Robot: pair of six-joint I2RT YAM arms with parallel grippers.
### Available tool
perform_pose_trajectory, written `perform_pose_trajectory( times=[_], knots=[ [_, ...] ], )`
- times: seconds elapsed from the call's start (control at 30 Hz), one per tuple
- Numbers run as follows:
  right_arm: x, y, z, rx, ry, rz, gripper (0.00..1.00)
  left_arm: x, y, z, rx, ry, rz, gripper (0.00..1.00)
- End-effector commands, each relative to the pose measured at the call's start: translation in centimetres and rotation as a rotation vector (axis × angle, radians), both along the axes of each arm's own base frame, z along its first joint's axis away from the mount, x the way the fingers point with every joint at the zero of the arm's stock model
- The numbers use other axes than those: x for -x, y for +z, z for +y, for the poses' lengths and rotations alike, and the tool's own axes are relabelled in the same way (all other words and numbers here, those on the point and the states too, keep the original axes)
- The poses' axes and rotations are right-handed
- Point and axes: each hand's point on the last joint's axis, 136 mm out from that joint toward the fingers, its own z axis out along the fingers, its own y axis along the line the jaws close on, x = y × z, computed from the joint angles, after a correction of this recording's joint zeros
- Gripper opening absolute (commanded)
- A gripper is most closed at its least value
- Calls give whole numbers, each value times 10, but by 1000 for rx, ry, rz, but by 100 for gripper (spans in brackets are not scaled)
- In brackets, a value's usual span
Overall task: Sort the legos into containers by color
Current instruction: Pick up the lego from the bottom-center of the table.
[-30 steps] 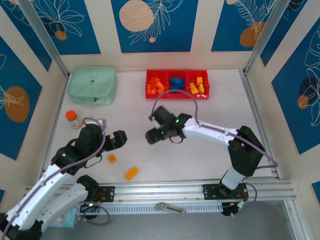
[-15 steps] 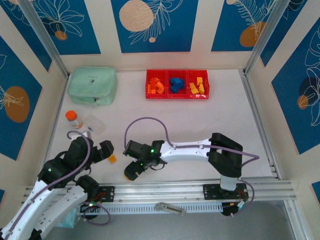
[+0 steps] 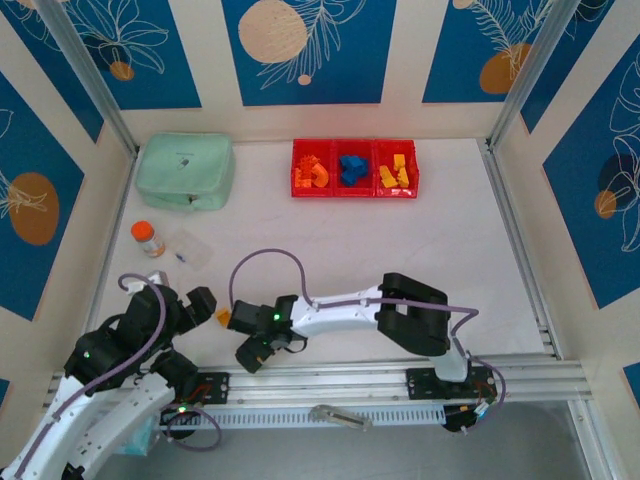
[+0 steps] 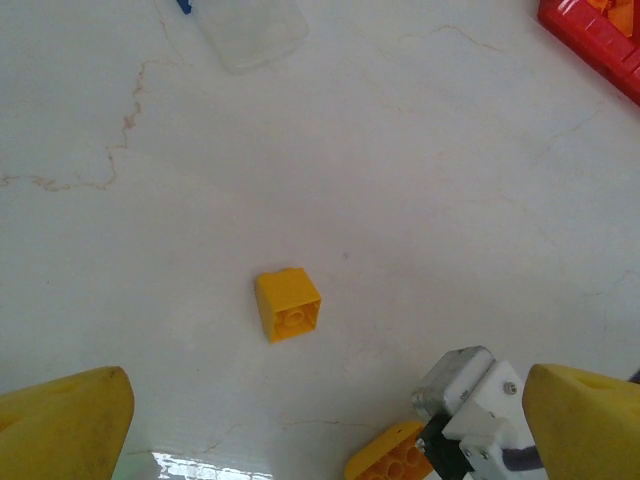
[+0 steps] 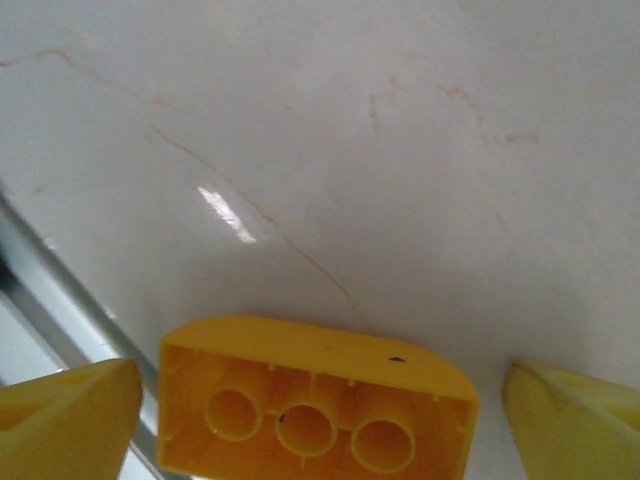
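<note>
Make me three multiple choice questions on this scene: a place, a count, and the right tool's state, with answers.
1. Which compartment of the red tray holds the blue legos? A left, B middle, C right.
2. How many round tubes show under the yellow brick at the right tool? A one, B three, C five.
3. The right tool is: A open, B shut on the brick, C shut on nothing.
Answers: 1 B, blue lies in the centre bin; 2 B, the wrist view shows three; 3 A, a gap on each side of the brick.
</note>
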Motion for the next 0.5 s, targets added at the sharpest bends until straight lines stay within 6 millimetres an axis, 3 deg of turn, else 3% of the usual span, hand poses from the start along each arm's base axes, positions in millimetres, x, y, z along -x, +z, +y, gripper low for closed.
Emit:
perform_pose_trajectory(
  times=[0.0, 0.2, 0.33, 0.47],
  knots=[
    [-4, 0, -5, 48, -31, -30, 86, 1, 2, 2, 2, 9, -7, 99],
    [-9, 3, -10, 54, -48, -50, 58, -2, 2, -3, 18, 1, -13, 99],
    [-21, 22, -16, 16, -83, -65, 54, -8, 5, -11, 30, -23, -11, 99],
    [-52, 55, -39, -51, -169, -77, 54, -21, 12, -31, 54, -85, -29, 99]
  ],
)
